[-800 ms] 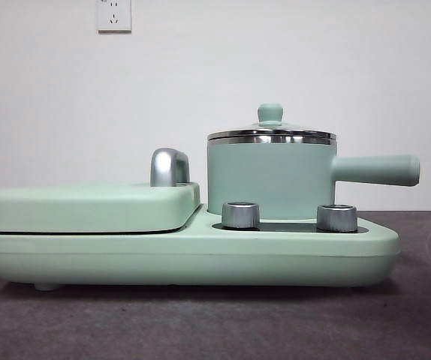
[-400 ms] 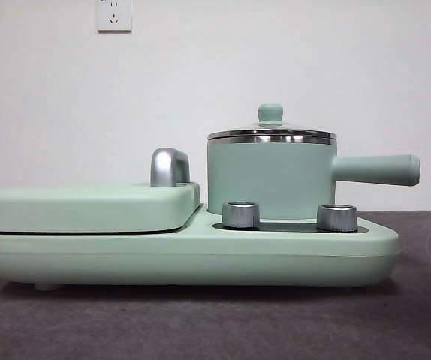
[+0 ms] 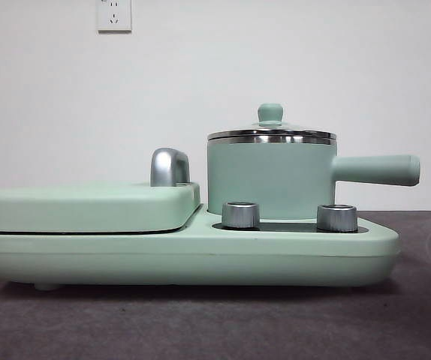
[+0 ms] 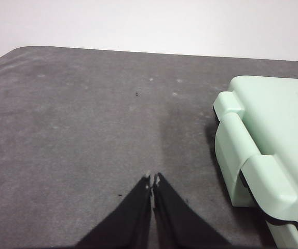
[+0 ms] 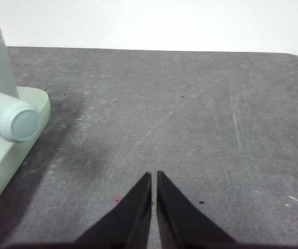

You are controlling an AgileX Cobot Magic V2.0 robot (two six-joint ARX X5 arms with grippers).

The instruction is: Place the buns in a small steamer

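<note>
Front view: small steamer (image 3: 271, 178), lid (image 3: 271, 133) on; buns unseen. Left gripper (image 4: 152, 180) and right gripper (image 5: 153, 176) waited, jaws together, steamer handle (image 5: 11, 119) beside right jaws. Likely next: lift lid.

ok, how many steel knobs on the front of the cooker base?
2. One knob sits below the pot's left half, the other knob below where its side handle starts. The front view shows no others; the far side is hidden.
</note>
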